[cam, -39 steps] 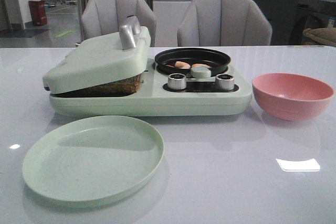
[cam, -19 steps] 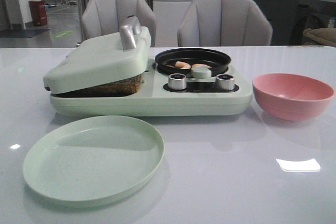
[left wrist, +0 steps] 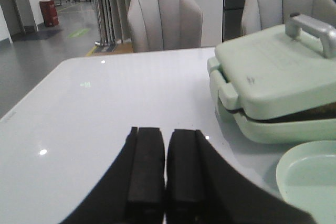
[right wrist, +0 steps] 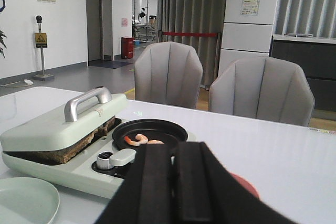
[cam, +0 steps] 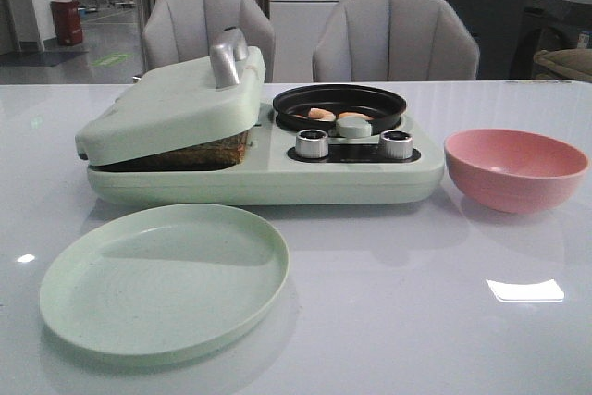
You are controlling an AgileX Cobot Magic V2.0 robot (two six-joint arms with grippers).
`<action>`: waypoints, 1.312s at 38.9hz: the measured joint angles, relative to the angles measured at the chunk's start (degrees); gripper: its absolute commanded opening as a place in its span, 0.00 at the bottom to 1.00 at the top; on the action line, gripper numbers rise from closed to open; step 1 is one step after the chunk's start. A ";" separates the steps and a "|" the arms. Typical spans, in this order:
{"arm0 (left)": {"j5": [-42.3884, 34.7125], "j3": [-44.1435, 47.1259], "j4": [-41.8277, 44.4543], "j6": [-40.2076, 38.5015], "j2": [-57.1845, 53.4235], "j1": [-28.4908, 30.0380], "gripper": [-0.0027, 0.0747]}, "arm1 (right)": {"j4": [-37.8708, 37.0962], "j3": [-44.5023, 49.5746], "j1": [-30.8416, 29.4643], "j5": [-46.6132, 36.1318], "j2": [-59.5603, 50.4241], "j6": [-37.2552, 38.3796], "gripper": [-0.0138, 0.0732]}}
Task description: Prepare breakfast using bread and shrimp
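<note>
- A pale green breakfast maker stands on the white worktop, toward the far side in the front view.
- Its hinged lid, with a silver handle, rests tilted on the bread, so the lid stays propped partly up; only the dark crust edge of the bread shows in the gap.
- On the maker's right part sits a round black pan holding the shrimp, a few orange-pink pieces lying on the pan floor.
- Two silver knobs stand in front of the pan, with a small green pan handle between them.
- An empty pale green plate lies on the worktop just in front of the maker, apart from it.
- A pink bowl stands to the right of the maker, near but not touching.
- The left hand has its two black fingers pressed together, holding nothing, above bare worktop to the left of the maker.
- The right hand looks pressed together too, though the view is close and dark; it grips nothing.
- Two grey chairs stand behind the worktop.
</note>
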 measured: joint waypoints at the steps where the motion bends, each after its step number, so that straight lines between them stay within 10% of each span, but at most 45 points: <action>1: -0.27 0.00 0.00 -0.28 0.00 0.00 0.18 | 0.00 0.00 0.00 0.00 0.00 0.00 0.32; 51: -1.38 0.00 -2.16 -1.16 0.00 0.00 0.18 | 0.00 0.17 0.00 -0.23 0.00 0.00 0.32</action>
